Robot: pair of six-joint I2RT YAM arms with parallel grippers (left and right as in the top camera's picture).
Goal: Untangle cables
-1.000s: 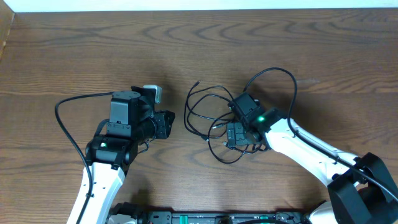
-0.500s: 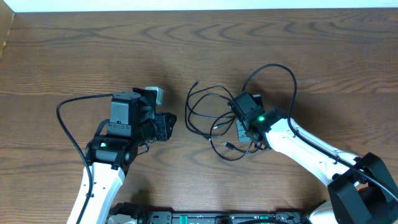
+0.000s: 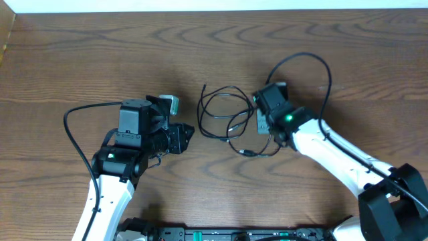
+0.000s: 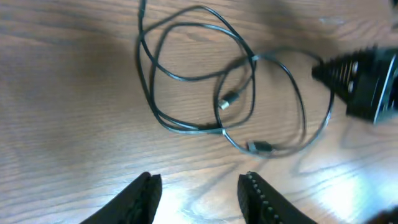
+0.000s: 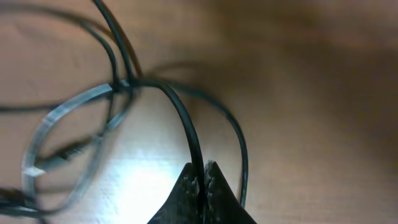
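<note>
Looking down from overhead, the cables (image 3: 231, 127) lie as a loose tangle of thin dark loops on the wooden table (image 3: 100, 53), near its middle and between the two arms; the left gripper (image 3: 187, 134) sits just to the left of the tangle, apart from it, its tips pointing toward the loops; the right gripper (image 3: 259, 124) is at the tangle's right edge, where the strands run in under it.

From the left wrist, the cables (image 4: 221, 127) spread across the wood ahead of the gripper; two or three overlapping loops show, with one small plug (image 4: 225, 104) lying inside them and another plug (image 4: 258, 147) on the lowest strand; the left gripper (image 4: 199, 196) has its fingers (image 4: 144, 198) moderately apart with only bare table between them; the right gripper (image 4: 320, 71) shows as a blurred dark shape at the right edge, meeting the loop there.

From the right wrist, the right gripper (image 5: 201, 180) is pinched tight on a black cable (image 5: 186, 130), which arches up from the tips and over to the left; further dark strands cross it; a paler strand (image 5: 46, 127) curves at the left, too blurred to tell its colour.
</note>
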